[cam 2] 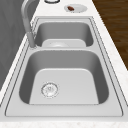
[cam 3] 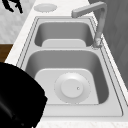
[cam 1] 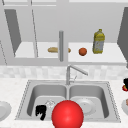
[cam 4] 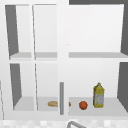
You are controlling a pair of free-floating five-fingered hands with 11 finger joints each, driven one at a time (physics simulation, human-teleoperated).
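In the front view, the left robot hand (cam 1: 41, 111) hangs low at the near edge of the left sink bowl (cam 1: 46, 100), with its dark fingers pointing down and bent a little, and nothing in them. It is just beside a big red ball (cam 1: 67, 114) that sits at the very front, between the two bowls; whether they touch cannot be told. Near the hand, the round drain (cam 1: 50, 103) lies on the floor of the left bowl. A white plate (cam 1: 86, 106) lies flat in the right sink bowl (cam 1: 87, 97), partly behind the ball. The right robot hand (cam 1: 125, 83) is far off at the right edge, over the desk (cam 1: 120, 85), just above something small and red (cam 1: 124, 88); how far open it is cannot be told. Another plate (cam 1: 3, 110) rests on the desk at the left edge. The tap (cam 1: 72, 71) stands behind the sink, its spout reaching to the right. Farther back, in the open cabinet, the shelf (cam 1: 110, 58) holds a bread roll (cam 1: 53, 49), an orange (cam 1: 82, 51) and a yellow oil bottle (cam 1: 98, 41) in a row.
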